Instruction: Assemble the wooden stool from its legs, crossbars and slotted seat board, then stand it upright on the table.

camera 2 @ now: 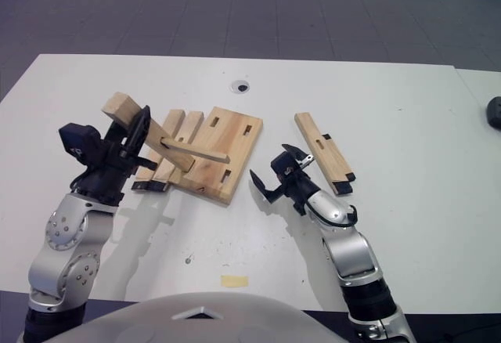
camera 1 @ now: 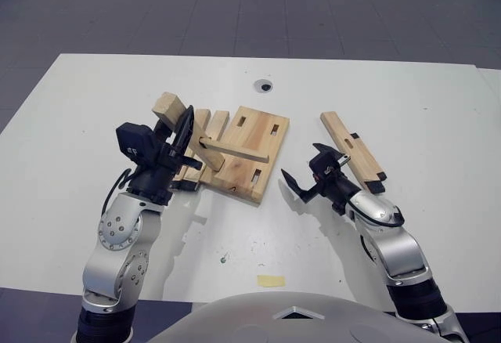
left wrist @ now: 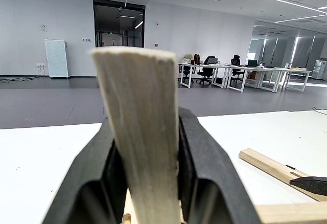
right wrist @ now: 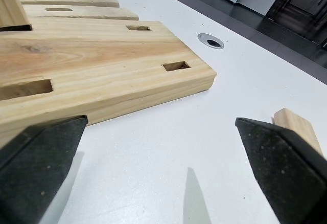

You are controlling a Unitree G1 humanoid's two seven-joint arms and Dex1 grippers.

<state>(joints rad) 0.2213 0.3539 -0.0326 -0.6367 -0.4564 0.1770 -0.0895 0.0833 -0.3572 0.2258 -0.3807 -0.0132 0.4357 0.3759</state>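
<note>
Holding a leg (camera 1: 167, 108) that already stands slotted in the board (camera 1: 254, 135).
Left tool (camera 1: 185, 130) clamps the leg; right tool (camera 1: 307, 169) gapes empty beside the board.

The seat board (right wrist: 102, 75) runs off the right wrist view's edge. Left of it, the left gripper (camera 1: 185, 128) hides the upper-middle part of the held leg (camera 1: 169, 108) and the near ends of the loose legs (camera 1: 213, 128).

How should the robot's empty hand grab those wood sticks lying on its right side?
Probably from above, at the bare middle of the wooden sticks, pinching across their narrow width. They lie flat, side by side on the table, so only the long outer edges are free. The open right gripper is just beside them.
</note>
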